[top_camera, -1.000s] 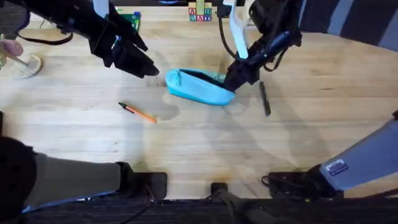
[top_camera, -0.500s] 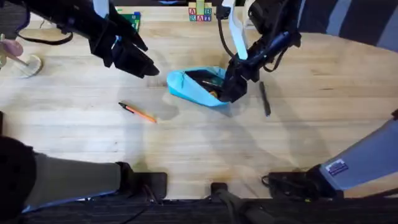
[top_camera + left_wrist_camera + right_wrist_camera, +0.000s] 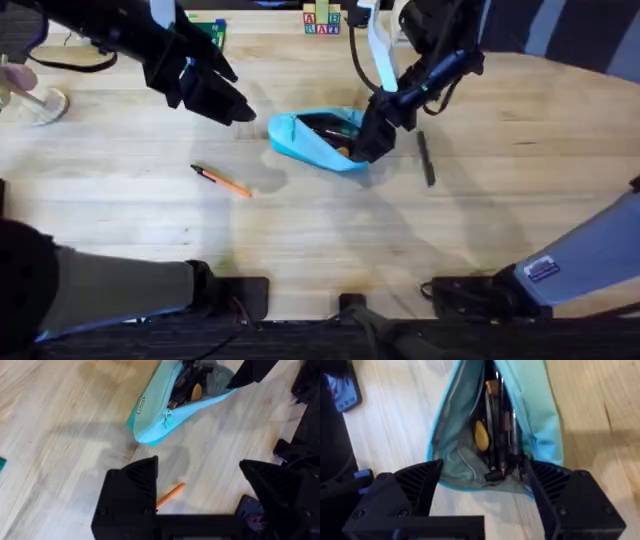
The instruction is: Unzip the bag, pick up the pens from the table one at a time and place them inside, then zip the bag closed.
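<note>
The light-blue bag (image 3: 308,143) lies mid-table with its zipper open and its dark interior facing up. My right gripper (image 3: 371,140) is at the bag's right end, open, its fingers on either side of that end. In the right wrist view the bag (image 3: 540,405) gapes between my right gripper's (image 3: 485,466) fingers, with several pens inside. The orange pen (image 3: 222,181) lies left of the bag and the black pen (image 3: 426,158) right of it. My left gripper (image 3: 225,105) hovers open left of the bag; its wrist view shows the bag (image 3: 155,420), the orange pen (image 3: 171,495) and the left gripper (image 3: 197,462).
Lettered toy blocks (image 3: 321,22) and a green and blue object (image 3: 212,30) stand at the table's (image 3: 300,230) far edge. A pale round object (image 3: 42,105) sits at the far left. The near half of the table holds nothing but the arms' bases.
The bag now gapes wider. My right gripper opened at its end. The left arm and both pens have not moved.
</note>
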`<action>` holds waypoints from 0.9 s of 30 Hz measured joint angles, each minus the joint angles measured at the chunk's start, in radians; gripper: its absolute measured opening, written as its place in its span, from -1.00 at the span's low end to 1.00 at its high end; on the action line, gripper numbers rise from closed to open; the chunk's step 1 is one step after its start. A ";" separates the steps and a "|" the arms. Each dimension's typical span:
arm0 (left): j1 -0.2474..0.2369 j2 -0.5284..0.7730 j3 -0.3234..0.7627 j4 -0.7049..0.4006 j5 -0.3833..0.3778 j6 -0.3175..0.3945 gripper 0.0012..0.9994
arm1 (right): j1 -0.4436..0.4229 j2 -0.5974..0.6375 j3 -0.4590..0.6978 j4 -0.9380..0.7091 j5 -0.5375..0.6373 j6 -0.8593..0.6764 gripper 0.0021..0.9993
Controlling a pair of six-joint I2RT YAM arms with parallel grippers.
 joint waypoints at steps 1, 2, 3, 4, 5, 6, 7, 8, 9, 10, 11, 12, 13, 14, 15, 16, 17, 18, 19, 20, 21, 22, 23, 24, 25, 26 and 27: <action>0.000 0.000 0.000 0.000 0.000 0.000 0.99 | 0.000 0.000 0.004 -0.001 0.000 0.008 1.00; 0.000 0.000 0.000 0.000 0.000 0.000 0.99 | 0.000 -0.001 0.007 -0.004 0.000 0.014 1.00; 0.000 0.000 0.000 0.000 0.000 0.000 0.99 | 0.000 -0.003 0.009 -0.004 0.001 0.023 1.00; 0.000 0.000 0.000 0.000 0.000 0.000 0.99 | 0.000 -0.009 0.010 -0.006 0.003 0.027 1.00; 0.000 0.000 0.000 0.000 0.000 0.000 0.99 | 0.000 -0.018 0.010 -0.008 0.004 0.034 1.00; 0.000 0.000 0.000 0.000 0.000 0.000 0.99 | 0.000 -0.027 0.010 -0.009 0.005 0.038 1.00; 0.000 0.000 0.000 0.000 0.000 0.000 0.99 | 0.000 -0.040 0.011 -0.009 0.005 0.042 1.00; 0.000 0.000 0.000 0.000 0.000 0.000 0.99 | 0.000 -0.054 0.011 -0.009 0.005 0.046 1.00; 0.000 0.000 0.000 0.000 0.000 0.000 0.99 | 0.000 -0.070 0.011 -0.009 0.006 0.048 1.00; 0.000 0.000 0.000 0.000 0.000 0.000 0.99 | 0.000 -0.089 0.012 -0.010 0.007 0.051 1.00; 0.000 0.000 0.000 0.000 0.000 0.000 0.99 | 0.000 -0.107 0.014 -0.012 0.008 0.053 1.00; 0.000 0.000 0.000 0.000 0.000 0.000 0.99 | 0.000 -0.123 0.016 -0.014 0.008 0.053 1.00; 0.000 0.000 0.000 0.000 0.000 0.000 0.99 | 0.000 -0.142 0.018 -0.018 0.008 0.053 1.00; 0.000 0.000 0.000 0.000 0.000 0.000 0.99 | 0.000 -0.160 0.019 -0.022 0.008 0.054 1.00; 0.000 0.000 0.000 0.000 0.000 0.000 0.99 | 0.000 -0.177 0.021 -0.026 0.008 0.054 1.00; 0.000 0.000 0.000 0.000 0.000 0.000 0.99 | 0.000 -0.194 0.021 -0.029 0.009 0.057 1.00; 0.000 0.000 0.000 0.000 0.000 0.000 0.99 | 0.000 -0.211 0.021 -0.030 0.014 0.062 1.00; 0.000 0.000 0.000 0.000 0.000 0.000 0.99 | 0.000 -0.227 0.021 -0.031 0.023 0.069 1.00; 0.000 0.000 0.000 0.000 0.000 0.000 0.99 | 0.000 -0.244 0.021 -0.031 0.035 0.079 1.00; 0.000 0.000 0.000 0.000 0.000 0.000 0.99 | 0.000 -0.259 0.022 -0.033 0.049 0.088 1.00; 0.000 0.000 0.000 0.000 0.000 0.000 0.99 | 0.000 -0.274 0.022 -0.034 0.064 0.098 1.00; 0.000 0.000 0.000 0.000 0.000 0.000 0.99 | 0.000 -0.291 0.022 -0.035 0.081 0.110 1.00; 0.000 0.000 0.000 0.000 0.000 0.000 0.99 | 0.000 -0.306 0.022 -0.037 0.092 0.117 1.00; 0.000 0.000 0.000 0.000 0.000 0.000 0.99 | 0.000 -0.321 0.022 -0.040 0.103 0.125 1.00; 0.000 0.000 0.000 0.000 0.000 0.000 0.99 | 0.000 -0.337 0.022 -0.045 0.113 0.131 1.00; 0.000 0.000 0.000 0.000 0.000 0.000 0.99 | 0.000 -0.353 0.022 -0.051 0.123 0.136 1.00; 0.000 0.000 0.000 0.000 0.000 0.000 0.99 | 0.000 -0.367 0.022 -0.058 0.131 0.139 1.00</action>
